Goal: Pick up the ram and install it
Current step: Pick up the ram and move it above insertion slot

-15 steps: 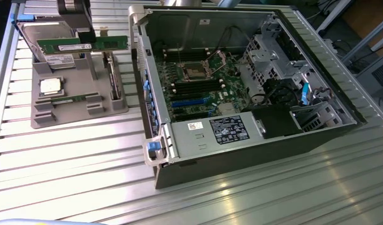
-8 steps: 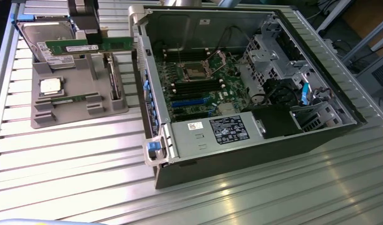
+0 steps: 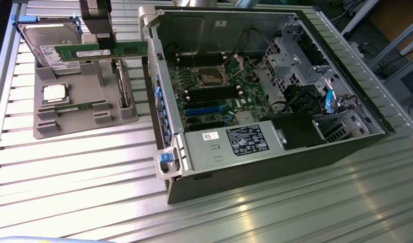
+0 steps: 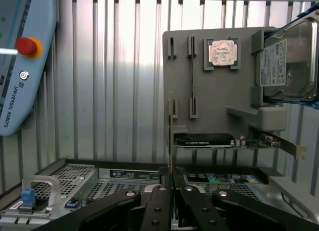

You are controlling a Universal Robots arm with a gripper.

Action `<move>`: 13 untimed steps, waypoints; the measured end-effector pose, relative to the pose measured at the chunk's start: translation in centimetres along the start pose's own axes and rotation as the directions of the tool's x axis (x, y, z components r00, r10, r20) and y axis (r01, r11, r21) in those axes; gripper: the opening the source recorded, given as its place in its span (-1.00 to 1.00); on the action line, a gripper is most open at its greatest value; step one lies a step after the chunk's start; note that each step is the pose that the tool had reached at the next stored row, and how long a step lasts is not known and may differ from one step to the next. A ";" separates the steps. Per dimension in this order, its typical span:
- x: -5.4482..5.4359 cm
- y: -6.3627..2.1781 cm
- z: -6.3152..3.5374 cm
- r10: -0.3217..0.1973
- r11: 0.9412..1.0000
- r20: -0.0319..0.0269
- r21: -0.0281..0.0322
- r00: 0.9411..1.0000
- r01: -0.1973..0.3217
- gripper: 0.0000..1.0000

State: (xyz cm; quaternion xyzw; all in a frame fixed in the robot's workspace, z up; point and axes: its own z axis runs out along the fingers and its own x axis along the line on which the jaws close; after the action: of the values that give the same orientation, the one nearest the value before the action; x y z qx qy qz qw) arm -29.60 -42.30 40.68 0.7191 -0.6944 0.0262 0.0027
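In the upper left of the exterior view, the gripper [image 3: 100, 41] has its fingers clamped on the ram [image 3: 75, 51]. The ram lies level over the grey parts tray [image 3: 85, 119], just beside the hard drive [image 3: 48, 34]. The open computer case [image 3: 260, 101] fills the centre and right of that view

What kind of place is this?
Probably a robotics lab bench for PC assembly: an open computer case on a slatted metal table, a grey parts tray, a Universal Robots pendant, and the hand gripping a ram stick.
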 end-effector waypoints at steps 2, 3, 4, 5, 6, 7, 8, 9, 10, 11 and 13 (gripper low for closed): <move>0.0 -0.09 0.06 0.000 1.000 0.000 0.000 1.000 0.000 -0.76; 0.0 -0.13 0.08 0.000 1.000 0.000 0.000 1.000 0.000 -0.76; 0.0 -0.18 0.10 0.000 1.000 -0.001 0.000 1.000 0.000 -0.76; 0.0 -0.21 0.12 0.000 1.000 -0.001 0.000 1.000 0.000 -0.76; 0.0 -0.27 0.15 0.000 1.000 -0.001 0.000 1.000 0.000 -0.76; 0.0 -0.33 0.19 0.000 1.000 -0.001 0.000 1.000 0.000 -0.76; 0.0 -0.37 0.21 0.000 1.000 -0.001 0.000 1.000 0.000 -0.76; 0.0 -0.47 0.27 0.000 1.000 -0.001 0.000 1.000 0.000 -0.76; 0.0 -0.54 0.31 0.000 1.000 -0.002 0.000 1.000 0.000 -0.76; 0.0 -0.63 0.36 0.000 1.000 -0.002 0.000 1.000 0.000 -0.76; 0.0 -0.76 0.44 0.000 1.000 -0.002 0.000 1.000 0.000 -0.76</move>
State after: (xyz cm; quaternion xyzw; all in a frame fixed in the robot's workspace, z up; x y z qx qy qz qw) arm -28.83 -42.31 40.27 0.7191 -0.6944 0.0270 0.0035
